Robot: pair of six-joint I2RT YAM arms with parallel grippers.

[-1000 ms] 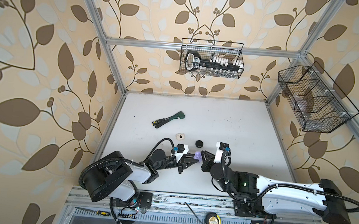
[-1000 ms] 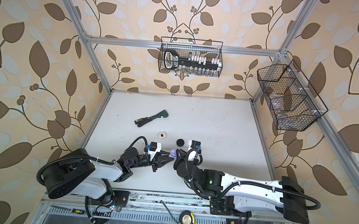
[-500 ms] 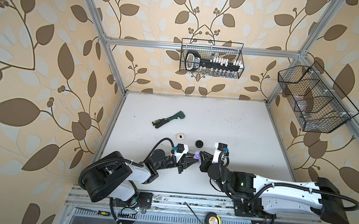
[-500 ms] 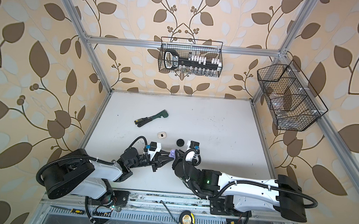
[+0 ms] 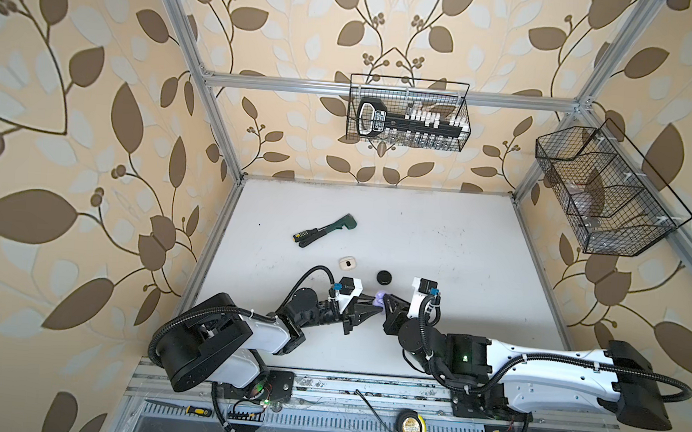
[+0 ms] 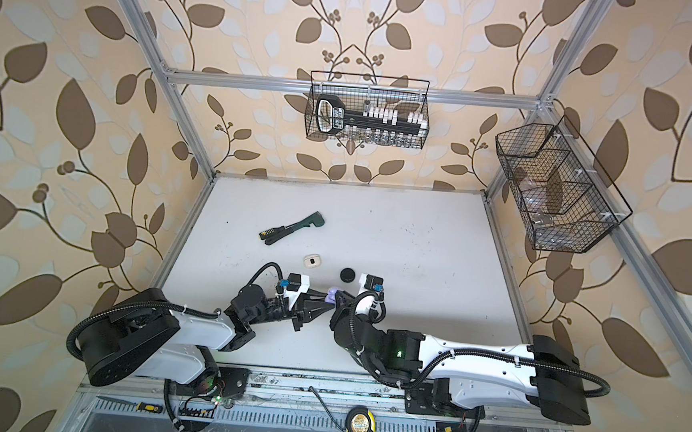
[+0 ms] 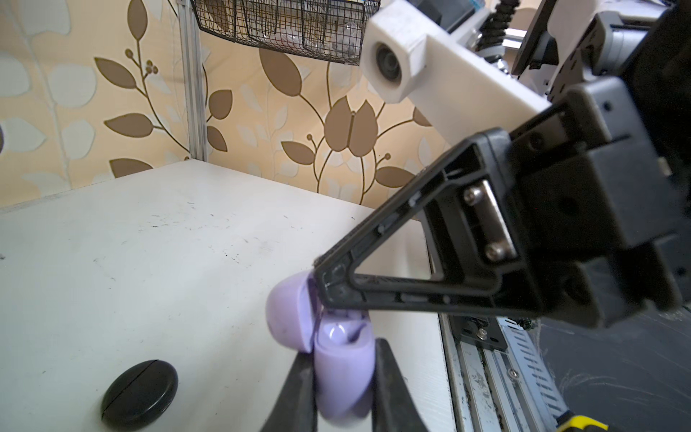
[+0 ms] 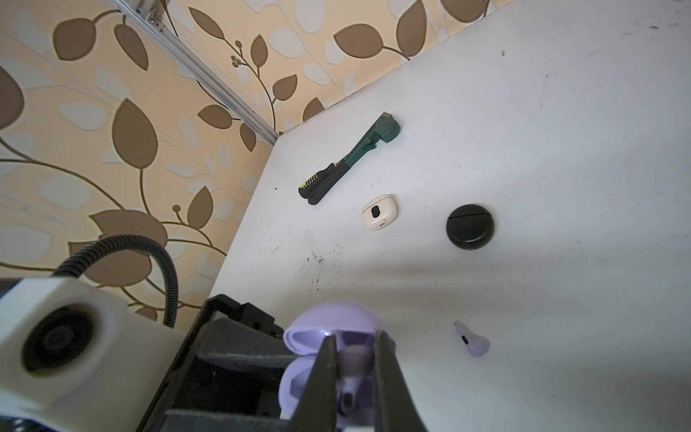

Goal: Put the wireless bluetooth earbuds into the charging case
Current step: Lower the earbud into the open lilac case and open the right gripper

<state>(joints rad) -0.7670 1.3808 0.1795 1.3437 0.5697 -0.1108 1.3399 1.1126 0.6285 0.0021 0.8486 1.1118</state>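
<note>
- In both top views we see two arms meeting near the front middle of the white worktop [image 5: 438,240]. The left pincer [image 5: 371,306] and the right pincer [image 5: 385,302] point at each other, tips almost touching.
- Between those tips sits the lilac charging case [image 5: 379,299]. It is too small here for us to tell how it is gripped.
- Just behind the arms lie a black case [image 5: 384,276] and a white case [image 5: 347,263], both closed. Further back lies a green tool [image 5: 326,230].
- In the left wrist view we see the left pincer clamped on the lower half of the lilac charging case [image 7: 344,370], one finger [image 7: 303,392] on each side. The lid [image 7: 289,318] stands open. The tip of the right pincer [image 7: 323,288] is at the case's open mouth.
- We cannot tell from this view whether the case touches the worktop.
- In the right wrist view we see the right pincer [image 8: 353,374] closed on a lilac earbud [image 8: 349,392], right over the open case.
- A second lilac earbud [image 8: 472,340] lies loose on the worktop, near the case but apart from it.
</note>
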